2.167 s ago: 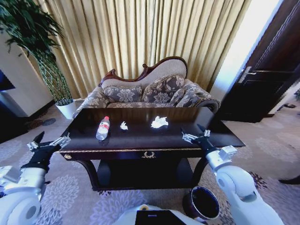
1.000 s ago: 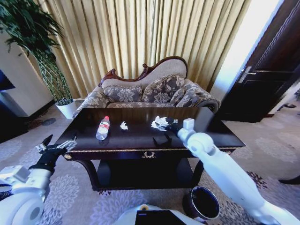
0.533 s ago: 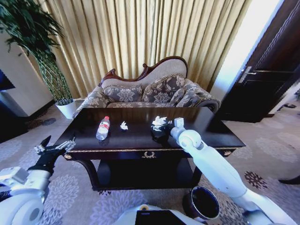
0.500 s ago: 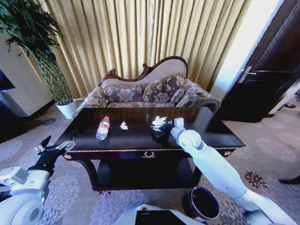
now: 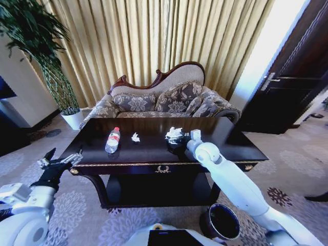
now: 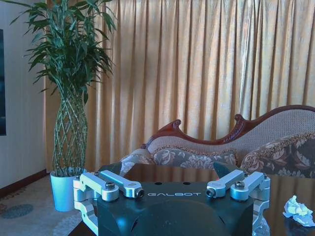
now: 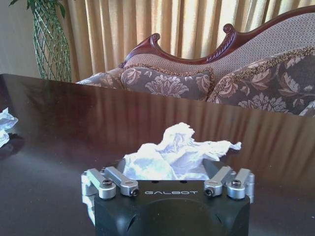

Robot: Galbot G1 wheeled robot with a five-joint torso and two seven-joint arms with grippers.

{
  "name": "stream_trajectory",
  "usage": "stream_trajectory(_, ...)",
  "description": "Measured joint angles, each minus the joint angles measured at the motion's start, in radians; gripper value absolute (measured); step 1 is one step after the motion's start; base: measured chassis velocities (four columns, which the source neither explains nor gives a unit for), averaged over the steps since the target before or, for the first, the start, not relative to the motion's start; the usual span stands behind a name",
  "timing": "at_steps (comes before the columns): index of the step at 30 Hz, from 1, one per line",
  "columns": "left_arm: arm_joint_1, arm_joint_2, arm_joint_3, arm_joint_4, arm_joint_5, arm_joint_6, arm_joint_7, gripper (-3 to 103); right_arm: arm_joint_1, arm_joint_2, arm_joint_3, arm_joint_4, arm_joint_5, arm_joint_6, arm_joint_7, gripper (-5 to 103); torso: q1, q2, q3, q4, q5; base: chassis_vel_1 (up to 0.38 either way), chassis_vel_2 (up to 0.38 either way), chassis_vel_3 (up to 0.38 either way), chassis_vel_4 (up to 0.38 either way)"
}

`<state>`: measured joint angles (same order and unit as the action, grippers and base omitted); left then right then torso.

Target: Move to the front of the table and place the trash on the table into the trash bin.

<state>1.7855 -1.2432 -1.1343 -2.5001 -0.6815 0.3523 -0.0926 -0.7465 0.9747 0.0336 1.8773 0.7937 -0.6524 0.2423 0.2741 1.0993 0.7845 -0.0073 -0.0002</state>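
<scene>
A: Trash first: a big paper wad (image 5: 173,133) lies right of centre on the table (image 5: 154,151), a small scrap (image 5: 135,137) sits left of it, and the bottle (image 5: 112,140) lies on its side further left.

B: And the right gripper (image 5: 178,140)?

A: It is at the near side of the big wad, low over the tabletop. In the right wrist view the wad (image 7: 174,155) sits between the spread fingers (image 7: 114,185), which flank it on either side. I cannot tell whether the tips are touching paper; they do not look pressed in on it.

B: Why come in so low?

A: My guess is that soft, crumpled paper needs the fingers down around its bulk, close to the wood, so they catch it when they come together.

B: The left gripper (image 5: 60,162)?

A: Hanging off the table's near-left corner, fingers (image 6: 117,182) spread, holding nothing. It seems to be kept out of the way.

B: And the bin (image 5: 220,222)?

A: On the floor, near right, in front of the table and below the right arm, a handy spot for dropping. All three pieces of trash are on the table, so none has been binned yet.
</scene>
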Motion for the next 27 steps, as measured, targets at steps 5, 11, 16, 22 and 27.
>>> stream_trajectory(5, 0.004, -0.004, 0.003, 0.0, 0.006, -0.002, 0.003, 100, -0.013, 0.002, 0.004, 0.002, -0.009, 0.0, -0.002, 73, 0.0, 0.0, 0.0, 0.0, 0.0, 0.0, 0.0, 0.0, 0.0)
stream_trajectory(11, 0.005, 0.005, 0.003, 0.0, 0.009, -0.005, 0.004, 100, -0.023, 0.002, 0.018, 0.004, -0.014, 0.004, -0.003, 46, 0.0, 0.0, 0.0, 0.0, 0.0, 0.0, 0.0, 0.0, 0.0)
stream_trajectory(16, 0.005, 0.001, 0.011, 0.0, 0.014, -0.007, 0.005, 100, -0.033, -0.002, 0.028, 0.012, -0.015, 0.005, -0.004, 25, 0.0, 0.0, 0.0, 0.0, 0.0, 0.0, 0.0, 0.0, 0.0)
stream_trajectory(22, 0.007, -0.006, 0.012, 0.0, 0.02, -0.013, 0.011, 100, -0.044, -0.004, 0.033, 0.022, -0.017, 0.005, -0.005, 3, 0.0, 0.0, 0.0, 0.0, 0.0, 0.0, 0.0, 0.0, 0.0)
stream_trajectory(27, 0.008, -0.006, 0.009, 0.0, 0.02, -0.016, 0.013, 100, -0.046, -0.004, 0.033, 0.025, -0.017, 0.006, -0.005, 1, 0.0, 0.0, 0.0, 0.0, 0.0, 0.0, 0.0, 0.0, 0.0)
